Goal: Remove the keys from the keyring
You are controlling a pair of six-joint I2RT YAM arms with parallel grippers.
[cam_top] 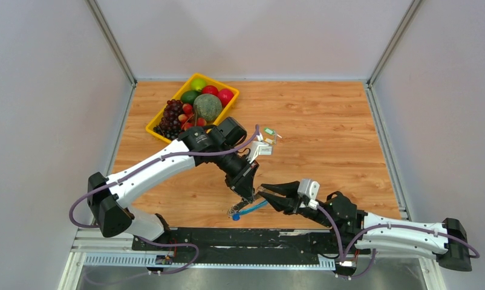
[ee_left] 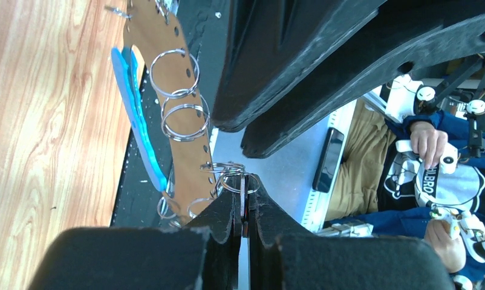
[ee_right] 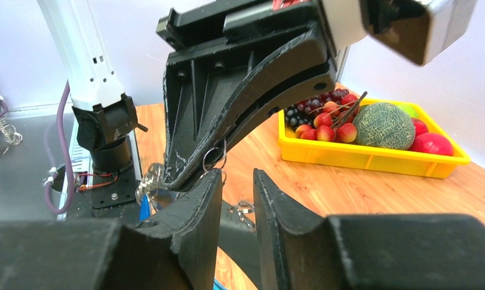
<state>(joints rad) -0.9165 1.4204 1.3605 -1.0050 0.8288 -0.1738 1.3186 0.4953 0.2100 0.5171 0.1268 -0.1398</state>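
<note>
The keyring [cam_top: 250,209] hangs from my left gripper [cam_top: 247,198] near the table's front edge, its light-blue strip slanting down to a blue key head [cam_top: 235,216]. In the left wrist view the gripper [ee_left: 244,181] is shut on a thin flat piece of the keyring; small split rings [ee_left: 175,74] and the blue strip [ee_left: 137,115] hang beyond it. My right gripper [cam_top: 264,194] is open, its tips right beside the left fingers. In the right wrist view it [ee_right: 237,175] stands open just under the left gripper's fingers [ee_right: 246,103]; a small ring [ee_right: 214,158] and a silvery bunch [ee_right: 149,181] hang there. Two loose keys [cam_top: 270,135], green and orange, lie mid-table.
A yellow fruit tray [cam_top: 161,115] with grapes, a melon and apples stands at the back left, also in the right wrist view [ee_right: 373,158]. The black base rail [cam_top: 228,238] runs along the near edge just below the grippers.
</note>
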